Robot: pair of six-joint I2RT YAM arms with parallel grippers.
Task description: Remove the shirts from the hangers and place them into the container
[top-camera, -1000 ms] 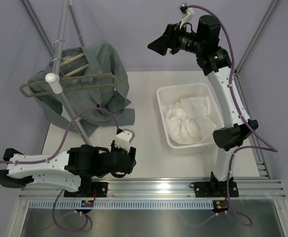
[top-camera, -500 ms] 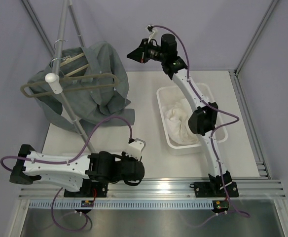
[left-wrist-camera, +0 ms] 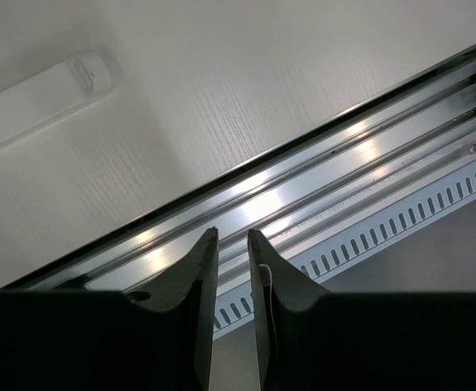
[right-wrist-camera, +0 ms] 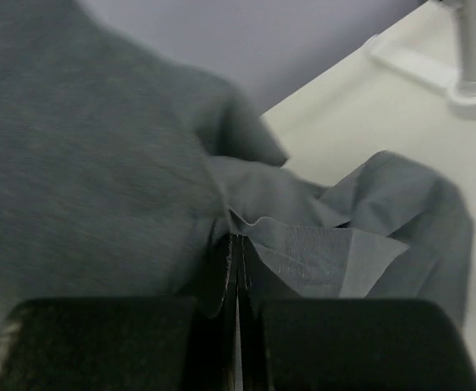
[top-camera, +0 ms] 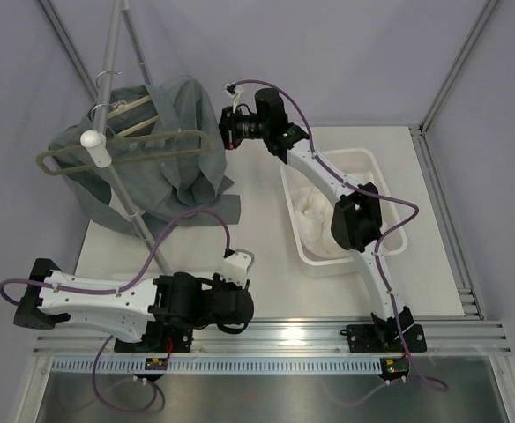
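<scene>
From above, the grey-green shirt (top-camera: pixel 182 115) is seen draped on a beige hanger (top-camera: pixel 139 125). It hangs from the rail (top-camera: pixel 125 157), to the left of the basket (top-camera: pixel 286 176) and farther back than it. The white shirt (top-camera: pixel 321 220) lies crumpled inside the basket. The right hand (top-camera: pixel 228 132) is held at the edge of the hanging shirt nearest the basket.

At the left wrist, the left hand (left-wrist-camera: pixel 231 232) is seen slightly open and empty over the near edge of the desk (left-wrist-camera: pixel 222 106).

At the right wrist, the fingers are shown closed tip to tip against grey cloth, and no fold is seen caught between them. The shirt is judged light, limp and loose on its hanger. A pinch of doubled cloth at the collar or shoulder would therefore be favoured over a single edge, which could slip free.
</scene>
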